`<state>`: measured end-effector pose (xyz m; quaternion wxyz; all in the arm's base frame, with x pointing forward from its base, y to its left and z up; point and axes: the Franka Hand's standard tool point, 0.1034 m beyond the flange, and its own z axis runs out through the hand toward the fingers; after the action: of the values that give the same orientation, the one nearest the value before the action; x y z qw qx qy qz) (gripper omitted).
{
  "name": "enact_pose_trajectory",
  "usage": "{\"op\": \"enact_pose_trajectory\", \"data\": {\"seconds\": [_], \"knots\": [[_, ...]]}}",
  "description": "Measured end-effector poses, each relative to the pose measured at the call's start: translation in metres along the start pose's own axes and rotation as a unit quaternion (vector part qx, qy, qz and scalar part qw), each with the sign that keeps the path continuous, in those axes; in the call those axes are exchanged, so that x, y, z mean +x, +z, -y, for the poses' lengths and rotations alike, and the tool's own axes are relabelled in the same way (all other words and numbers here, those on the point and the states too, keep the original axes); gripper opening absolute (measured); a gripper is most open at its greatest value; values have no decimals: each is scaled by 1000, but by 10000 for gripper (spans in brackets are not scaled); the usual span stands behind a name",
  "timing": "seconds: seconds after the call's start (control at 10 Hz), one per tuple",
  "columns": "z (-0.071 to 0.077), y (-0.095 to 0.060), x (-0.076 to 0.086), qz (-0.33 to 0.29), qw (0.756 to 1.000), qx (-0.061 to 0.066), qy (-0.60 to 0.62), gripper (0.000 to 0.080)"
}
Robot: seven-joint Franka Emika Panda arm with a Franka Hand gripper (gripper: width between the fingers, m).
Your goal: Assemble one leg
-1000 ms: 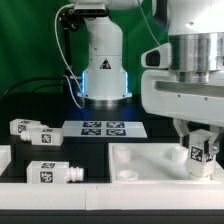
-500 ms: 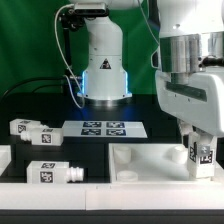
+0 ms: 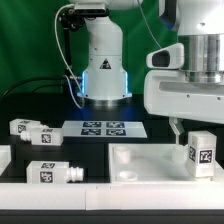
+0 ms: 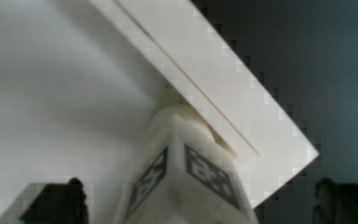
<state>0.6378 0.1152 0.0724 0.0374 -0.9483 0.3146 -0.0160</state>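
Note:
A white leg (image 3: 201, 153) with a black-and-white tag stands upright on the right corner of the flat white panel (image 3: 145, 160). My gripper (image 3: 199, 137) hangs right over it. In the wrist view the leg (image 4: 194, 170) rises between my two dark fingertips (image 4: 55, 203), with a gap on each side. The gripper (image 4: 197, 205) is open around the leg and does not touch it. Past the leg, the wrist view shows the panel's edge (image 4: 211, 70).
Three more tagged legs lie on the black table at the exterior view's left, two farther back (image 3: 30, 129) and one nearer (image 3: 55, 172). The marker board (image 3: 103, 128) lies in front of the robot base (image 3: 103, 70). A white piece shows at the left edge (image 3: 4, 156).
My hand has turned over the leg and shifted slightly. The leg's tag now faces the exterior camera more squarely. The lying legs have not moved.

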Motion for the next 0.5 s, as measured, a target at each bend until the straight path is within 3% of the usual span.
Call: {"op": "enact_pose_trajectory", "data": {"seconds": [0.2,0.3,0.5], "knots": [[-1,0,1,-4,995,-6,-102,649],[0,0,1,-8,980,-16,-200,649],[0,-1,4,-10,962,-21,-270,649]]}}
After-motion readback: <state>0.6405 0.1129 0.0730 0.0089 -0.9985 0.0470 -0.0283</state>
